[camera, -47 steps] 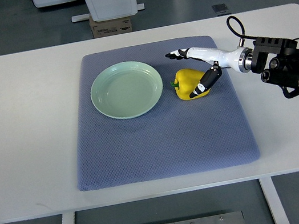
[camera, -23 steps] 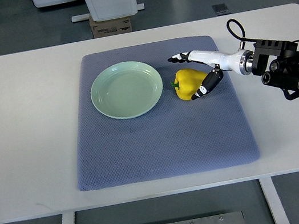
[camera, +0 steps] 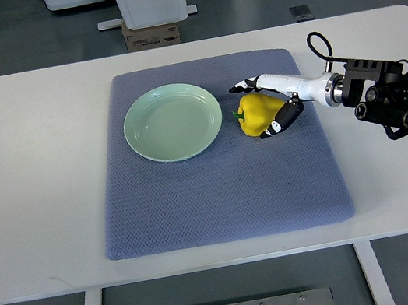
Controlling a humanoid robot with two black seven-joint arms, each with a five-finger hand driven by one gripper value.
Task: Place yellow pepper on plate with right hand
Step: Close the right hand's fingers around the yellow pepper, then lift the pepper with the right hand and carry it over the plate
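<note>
Top view has everything I need, so going left to right: the round pale green ceramic plate [camera: 173, 122] sits empty on the blue-grey quilted mat [camera: 222, 189], off to the far side of the pepper from my palm, close to it but not touching as far as I can tell. Next comes the glossy yellow bell pepper [camera: 257, 114], lying on its side on the mat with the green stem pointing at the plate, so its long axis runs pretty much straight along the line from my wrist to the plate. Then my right hand [camera: 268, 105], white with black fingertips, coming in from the right edge. It's spread wide around the pepper, fingers [camera: 244, 85] reaching over the back side and thumb [camera: 276, 123] down along the front. I'd call it bracketing, not gripping; I can't say for sure whether any pad is actually touching yet. My left arm isn't in the shot at all. My guess: close up, lift, then carry straight ahead past the stem end onto the plate.
</note>
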